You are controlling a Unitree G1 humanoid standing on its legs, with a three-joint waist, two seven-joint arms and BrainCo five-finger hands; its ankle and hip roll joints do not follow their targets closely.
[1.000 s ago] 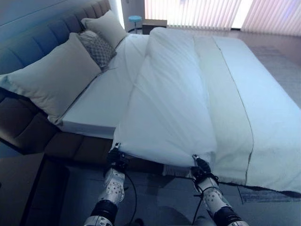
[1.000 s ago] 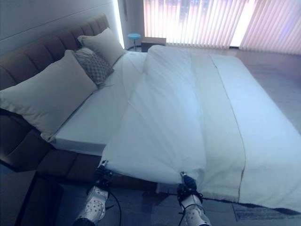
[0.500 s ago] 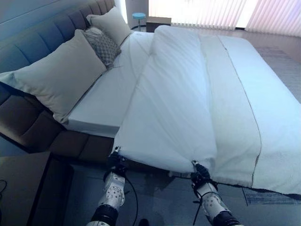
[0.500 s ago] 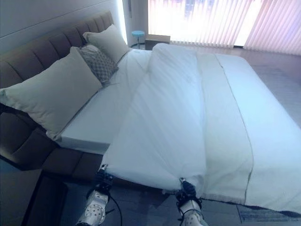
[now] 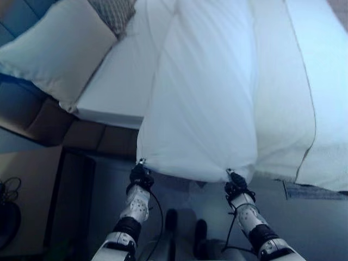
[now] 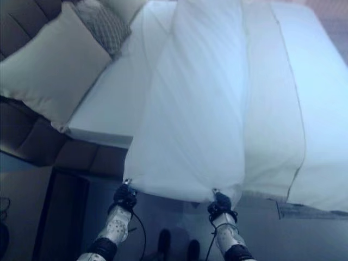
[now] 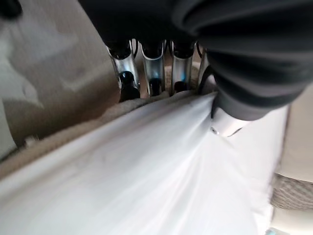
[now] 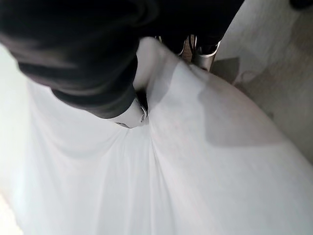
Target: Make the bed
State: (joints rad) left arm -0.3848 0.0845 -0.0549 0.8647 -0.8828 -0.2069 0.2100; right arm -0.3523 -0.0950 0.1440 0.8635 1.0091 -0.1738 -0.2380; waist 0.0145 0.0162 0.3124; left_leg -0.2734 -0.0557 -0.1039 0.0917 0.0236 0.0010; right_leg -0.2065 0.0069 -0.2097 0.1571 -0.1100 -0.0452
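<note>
Since the earlier frame my head camera has tilted down, so the far end of the bed has left the picture; the duvet's near edge has also come a little further off the mattress side, over the floor. Nearest me, my left hand (image 5: pixel 140 176) is clamped on one corner of the white duvet (image 5: pixel 204 103), fingers curled under the hem and thumb pressing on top. My right hand (image 5: pixel 234 186) pinches the other corner likewise. The duvet runs as a folded band up the bed. Beyond lie the bare sheet (image 5: pixel 122 81), a large pillow (image 5: pixel 62 49) and a patterned cushion (image 5: pixel 114 11). Risk, in my judgement: uneven pull would skew the duvet; a weak pinch would let the fabric slip out.
</note>
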